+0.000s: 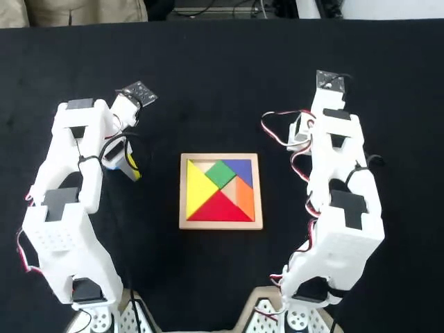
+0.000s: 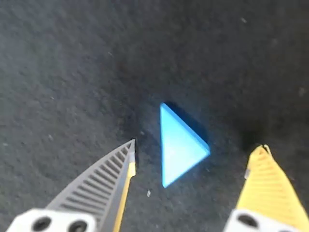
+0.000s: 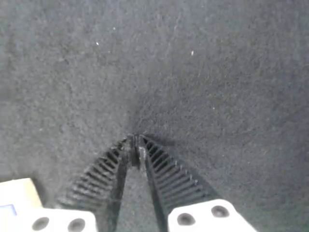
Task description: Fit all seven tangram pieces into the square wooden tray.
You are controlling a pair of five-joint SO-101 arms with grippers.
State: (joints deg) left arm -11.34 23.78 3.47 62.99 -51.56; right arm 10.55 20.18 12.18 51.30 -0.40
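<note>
Left gripper (image 2: 197,145) spread wide either side of blue triangle (image 2: 179,145) lying flat on black cloth (image 1: 222,83), right gripper (image 3: 135,141) pressed together above cloth, tray (image 1: 220,225) between arms holding coloured pieces (image 1: 201,191)

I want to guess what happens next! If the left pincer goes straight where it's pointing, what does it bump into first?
Most likely the blue triangle, lying flat on the black cloth between the open fingers of the left pincer. How far off it is, I cannot tell.
</note>
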